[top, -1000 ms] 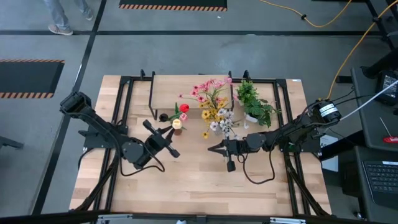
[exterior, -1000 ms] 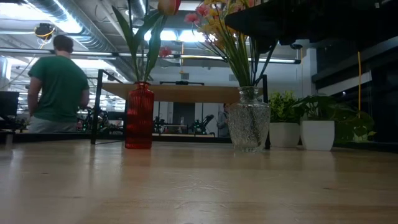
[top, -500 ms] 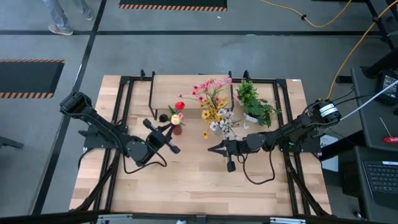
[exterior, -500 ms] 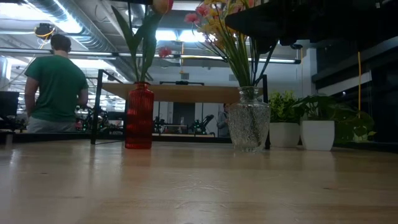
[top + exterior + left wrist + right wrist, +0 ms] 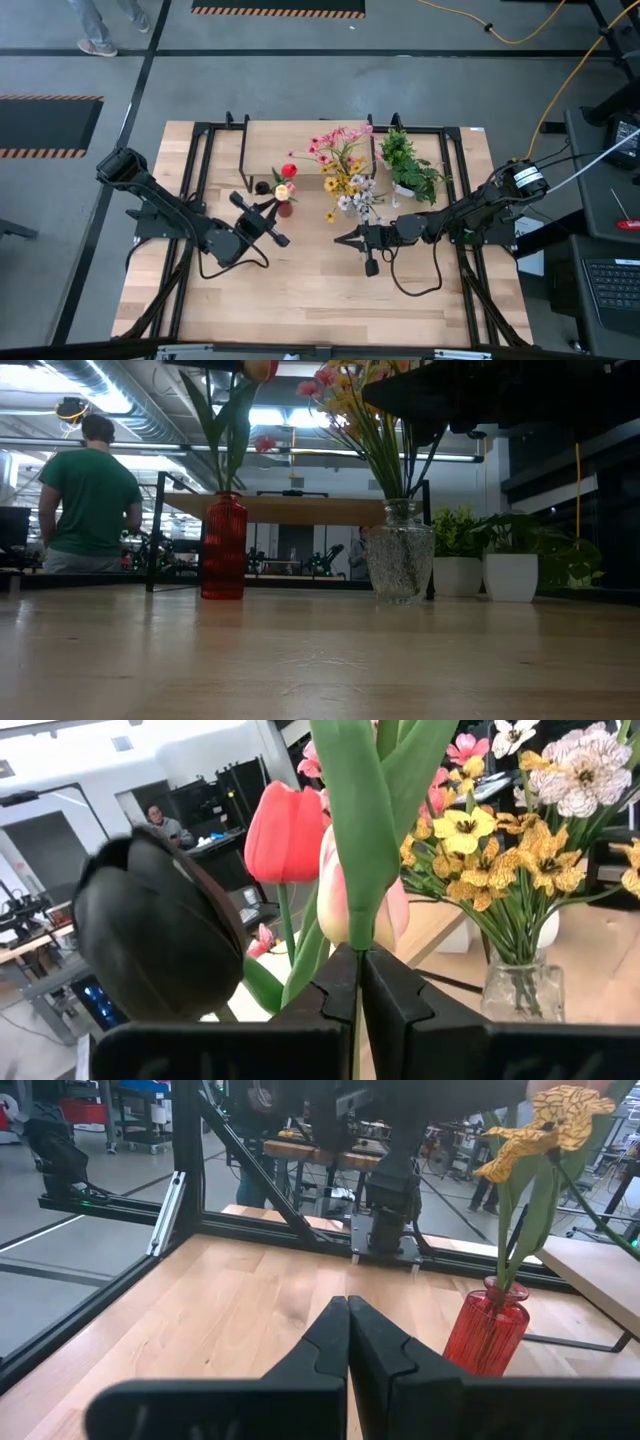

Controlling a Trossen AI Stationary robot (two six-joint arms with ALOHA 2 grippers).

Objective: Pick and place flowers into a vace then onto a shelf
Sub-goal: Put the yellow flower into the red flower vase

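Observation:
Three tulips, one red (image 5: 288,830), one peach and one black (image 5: 282,191), stand on green stems in a red ribbed vase (image 5: 224,546), which shows beside my left gripper (image 5: 276,207) in the high view. That gripper (image 5: 357,965) is shut on their greenery below the blooms. A clear glass vase (image 5: 400,557) to the right holds several pink, yellow and white flowers (image 5: 343,165). Behind both vases stands the low wooden shelf (image 5: 300,509) on black legs. My right gripper (image 5: 338,240) hovers shut near the table's middle, touching nothing; its wrist view shows its fingertips (image 5: 347,1305) left of the red vase (image 5: 487,1333). My left gripper pinches a green tulip stem or leaf (image 5: 362,910) between its two fingers, just below the blooms and above the vase's neck. The fingers reach in roughly level from the table's left-near side and lie across the stem. The stems stand nearly upright with their lower ends in the red vase.
Two leafy plants in white pots (image 5: 510,572) sit at the table's far right (image 5: 410,167). A black frame (image 5: 200,140) runs round the tabletop. Bare wood (image 5: 300,290) lies toward the near edge. A person in a green shirt (image 5: 92,500) stands beyond the table.
My left gripper, still shut on the tulip greenery, has shifted slightly toward the table's left and far side. The blooms have swung that way with it, while the red vase has stayed in place.

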